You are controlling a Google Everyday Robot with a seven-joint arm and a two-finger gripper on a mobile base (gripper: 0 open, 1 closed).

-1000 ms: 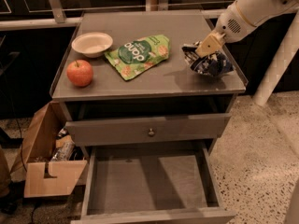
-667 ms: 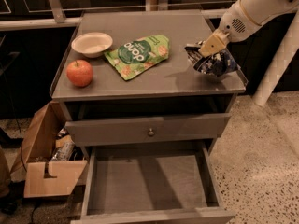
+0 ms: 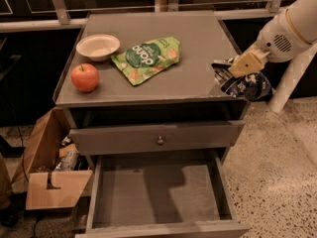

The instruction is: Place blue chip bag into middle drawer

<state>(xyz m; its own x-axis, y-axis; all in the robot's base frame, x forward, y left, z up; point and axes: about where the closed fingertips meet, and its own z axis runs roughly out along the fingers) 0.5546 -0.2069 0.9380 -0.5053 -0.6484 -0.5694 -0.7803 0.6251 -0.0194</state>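
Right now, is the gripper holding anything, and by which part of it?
Yes. The gripper, at the right edge of the cabinet top, holds the blue chip bag by its crumpled upper edge; the rest hangs below.

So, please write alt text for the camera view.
The pincer holds the blue chip bag at the right edge of the cabinet top; the middle drawer stands open below. An apple, a bowl and a green snack bag lie on top.

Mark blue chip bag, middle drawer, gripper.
blue chip bag [image 3: 247,86]: camera view, crinkled foil body.
middle drawer [image 3: 148,197]: camera view, bare floor.
gripper [image 3: 232,69]: camera view, between fingertips, clamping the bag off right edge of cabinet [image 3: 198,33].
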